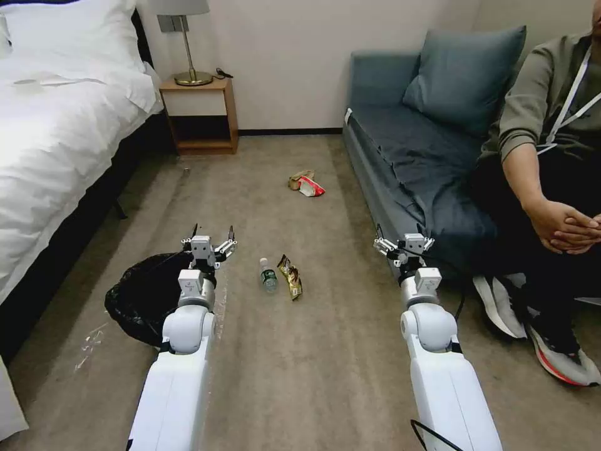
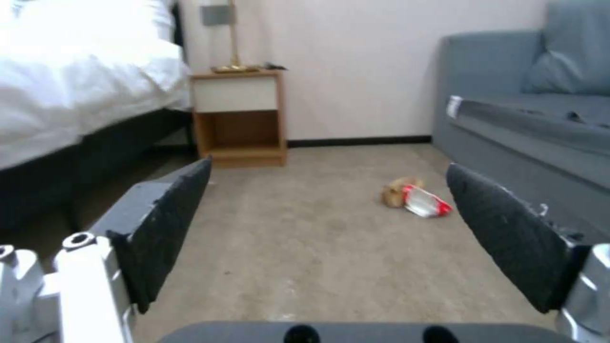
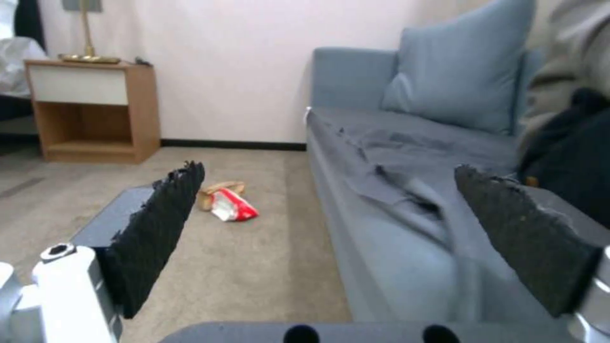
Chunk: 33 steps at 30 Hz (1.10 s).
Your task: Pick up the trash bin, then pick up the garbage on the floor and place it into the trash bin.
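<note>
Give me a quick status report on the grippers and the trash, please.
Left gripper and right gripper both open, empty, held over carpet. Trash bin on floor by left arm, not picked up. Bottle, wrapper, packet lie loose ahead.

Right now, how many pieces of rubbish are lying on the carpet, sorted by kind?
Plastic bottle: 1
Gold-brown snack wrapper: 1
Red-and-white packet: 1
Crumpled tan paper: 1
Total: 4
</note>
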Motion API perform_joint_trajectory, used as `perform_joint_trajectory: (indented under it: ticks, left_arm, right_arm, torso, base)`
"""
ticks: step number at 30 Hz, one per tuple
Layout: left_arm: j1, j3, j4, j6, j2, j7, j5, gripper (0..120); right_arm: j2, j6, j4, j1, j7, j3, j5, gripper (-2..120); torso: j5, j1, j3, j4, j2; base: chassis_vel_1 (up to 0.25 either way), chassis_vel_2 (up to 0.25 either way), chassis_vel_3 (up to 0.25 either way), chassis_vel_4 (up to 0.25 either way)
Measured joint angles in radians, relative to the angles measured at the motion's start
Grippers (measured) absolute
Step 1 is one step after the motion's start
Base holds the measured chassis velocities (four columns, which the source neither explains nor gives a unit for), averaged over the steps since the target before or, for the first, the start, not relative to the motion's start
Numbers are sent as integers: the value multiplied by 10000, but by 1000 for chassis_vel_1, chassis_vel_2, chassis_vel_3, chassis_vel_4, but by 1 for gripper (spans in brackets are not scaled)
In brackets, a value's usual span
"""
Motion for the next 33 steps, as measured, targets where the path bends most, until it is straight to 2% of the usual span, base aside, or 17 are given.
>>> perform_joint_trajectory:
  ticks: [2, 3, 4, 6, 7, 9, 10, 12, 14, 16, 20, 22, 26, 29, 31, 32, 33]
  left_arm:
    - [469, -348, -813, 242, 332, -81, -487, 100]
    - [469, -348, -813, 242, 332, -81, -487, 100]
    - [646, -482, -1124, 335, 460, -115, -674, 100]
    - [1127, -839, -1962, 589, 801, -193, -1178, 100]
    - [1127, -839, -1962, 589, 801, -193, -1178, 100]
    - [1661, -1244, -2893, 871, 1187, -284, -1737, 100]
    - [1661, -1244, -2893, 871, 1187, -284, -1737, 100]
    - [1967, -1397, -3388, 1146, 1353, -23, -2190, 100]
    - [2048, -1397, -3438, 1265, 1370, 163, -2302, 100]
    - [2151, -1422, -3466, 1369, 1397, 426, -2386, 100]
    - [2327, -1490, -3457, 1434, 1417, 804, -2443, 100]
    - [2509, -1597, -3411, 1455, 1465, 1262, -2439, 100]
    - [2635, -1764, -3334, 1474, 1538, 1810, -2381, 100]
    - [2637, -1808, -3295, 1474, 1557, 1887, -2387, 100]
    - [2686, -1824, -3295, 1536, 1557, 1574, -2478, 100]
    - [2741, -1802, -3349, 1653, 1519, 1152, -2599, 100]
    - [2741, -1802, -3349, 1653, 1519, 1152, -2599, 100]
  right_arm:
    - [21, 3, 741, -607, -43, 267, 80, 100]
    - [21, 3, 741, -607, -43, 267, 80, 100]
    - [30, 5, 1065, -873, -61, 389, 117, 100]
    - [51, 19, 1855, -1519, -108, 679, 206, 100]
    - [51, 19, 1855, -1519, -108, 679, 206, 100]
    - [68, 34, 2707, -2215, -158, 994, 296, 100]
    - [68, 34, 2707, -2215, -158, 994, 296, 100]
    - [88, 47, 3485, -2851, -205, 1274, 384, 100]
    - [98, 52, 3872, -3171, -226, 1423, 426, 100]
    - [-38, -120, 4419, -3621, -264, 1371, 810, 100]
    - [-332, -163, 4413, -3747, -554, 993, 1181, 100]
    - [-546, 328, 3962, -3732, -1191, 785, 1275, 100]
    - [-669, 912, 3314, -3658, -1849, 557, 1279, 100]
    - [-670, 1063, 3145, -3609, -1926, 471, 1273, 100]
    - [-653, 1347, 2886, -3516, -1942, 345, 1178, 100]
    - [-649, 1572, 2715, -3448, -1923, 304, 1106, 100]
    - [-649, 1572, 2715, -3448, -1923, 304, 1106, 100]
  torso:
    - [-2, 0, -1, 0, -1]
    - [-2, 0, -1, 0, -1]
    - [-1, 0, -1, 1, 0]
    - [-2, 0, -1, 0, 0]
    - [-2, 0, -1, 0, 0]
    - [-2, -1, -2, 0, 0]
    - [-2, -1, -2, 0, 0]
    - [6, -1, -3, 3, 3]
    - [-4, -1, -2, 1, 3]
    - [-4, -1, -3, -12, 3]
    - [0, -1, -2, -1, 3]
    - [0, -1, -1, 1, 2]
    - [0, -1, -1, 1, 2]
    - [0, -1, -1, 0, 2]
    - [0, 0, -1, 0, 1]
    - [0, -1, -1, 1, 1]
    - [0, -1, -1, 1, 1]
  base:
    - [0, 0, 0, 0]
    - [0, 0, 0, 0]
    - [0, 0, 0, 0]
    - [0, 0, 0, 0]
    - [0, 0, 0, 0]
    - [0, 0, 0, 0]
    - [0, 0, 0, 0]
    - [0, 0, 0, 0]
    - [0, 0, 0, 0]
    - [0, 0, 0, 0]
    - [0, 0, 0, 0]
    - [0, 0, 0, 0]
    - [0, 0, 0, 0]
    - [0, 0, 0, 0]
    - [0, 0, 0, 0]
    - [0, 0, 0, 0]
    - [0, 0, 0, 0]
